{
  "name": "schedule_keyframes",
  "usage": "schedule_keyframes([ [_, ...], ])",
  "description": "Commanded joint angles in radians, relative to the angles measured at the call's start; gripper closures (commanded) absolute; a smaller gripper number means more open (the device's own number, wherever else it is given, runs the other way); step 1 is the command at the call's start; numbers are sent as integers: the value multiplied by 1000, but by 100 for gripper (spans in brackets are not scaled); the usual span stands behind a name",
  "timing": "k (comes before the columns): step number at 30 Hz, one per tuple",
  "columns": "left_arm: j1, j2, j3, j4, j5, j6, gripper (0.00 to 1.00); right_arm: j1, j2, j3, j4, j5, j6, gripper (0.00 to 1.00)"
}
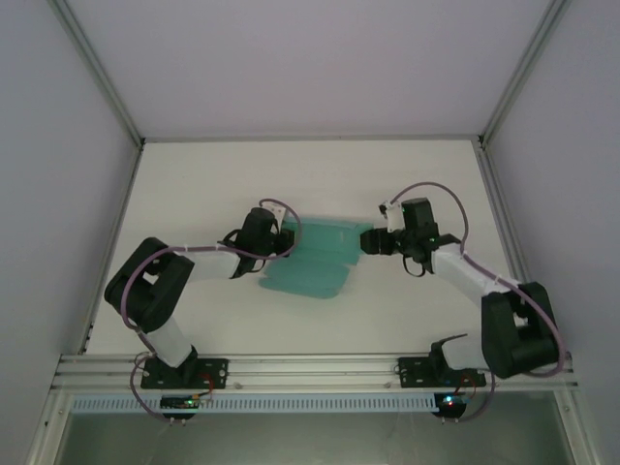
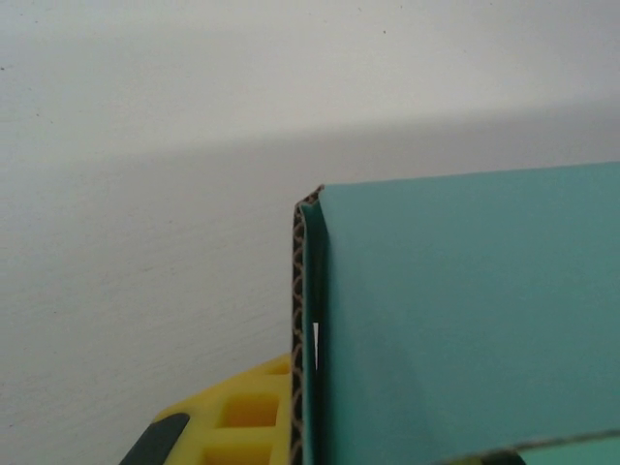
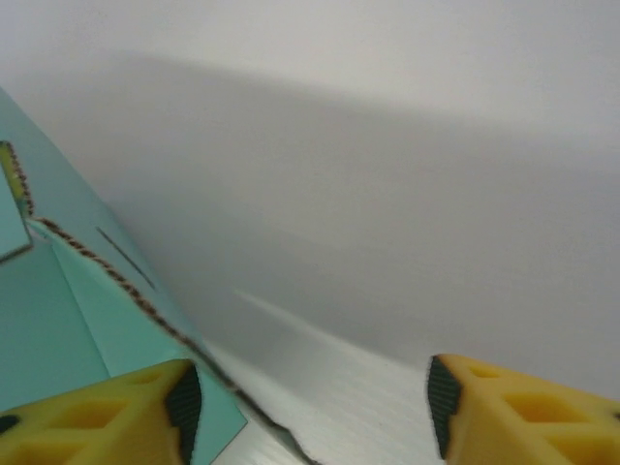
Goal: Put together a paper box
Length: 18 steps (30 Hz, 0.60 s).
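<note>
Paper box (image 1: 310, 263) is being pinched by the closed left gripper (image 1: 278, 237) alone, the right gripper (image 3: 308, 402) standing open beside it. Left unsupported there, its folded flap is risking springing back flat.

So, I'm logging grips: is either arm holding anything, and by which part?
Left gripper: jaws shut on the paper box, at a folded edge. Right gripper: jaws open, holding nothing.
</note>
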Motion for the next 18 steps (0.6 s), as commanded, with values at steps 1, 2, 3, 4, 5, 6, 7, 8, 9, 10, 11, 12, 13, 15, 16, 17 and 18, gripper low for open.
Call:
schedule_keyframes([
  [1,-1,-15,-3,19,31,8,100,5,82,66,-27,-112,6,41],
  [2,0,-17,0,14,26,6,100,9,100,83,-36,-117,3,41],
  [3,-1,-17,2,7,25,8,100,13,108,91,-47,-114,0,41],
  [4,0,-18,2,3,23,9,100,16,107,93,-51,-115,-3,41],
  [5,-1,-19,-1,3,21,9,100,15,96,92,-54,-115,-6,40],
  [6,-1,-22,-3,4,20,10,100,15,80,90,-61,-115,-5,38],
  [7,-1,-25,-4,1,13,10,100,14,57,89,-73,-122,-9,37],
  [8,-1,-26,-4,-6,2,7,100,11,24,88,-95,-109,-17,35],
  [9,-1,-27,2,-22,-15,-1,100,8,-11,86,-109,-95,-21,34],
  [10,-1,-26,10,-44,-36,-5,100,6,-54,80,-121,-88,-29,32],
  [11,-1,-25,19,-59,-48,-4,100,3,-91,75,-126,-78,-32,30],
  [12,-1,-22,24,-72,-56,-5,100,4,-127,71,-119,-51,-31,28],
  [13,-2,-18,30,-82,-62,-9,100,4,-160,67,-101,-26,-27,22],
  [15,-2,-13,41,-98,-67,-11,100,6,-196,70,-75,-2,5,18],
  [16,-3,-11,44,-98,-68,-13,100,7,-205,75,-63,1,22,14],
  [17,-3,-10,44,-97,-63,-13,100,7,-207,78,-42,-1,31,9],
  [18,-5,-9,45,-95,-60,-10,100,9,-203,83,-24,3,42,4],
])
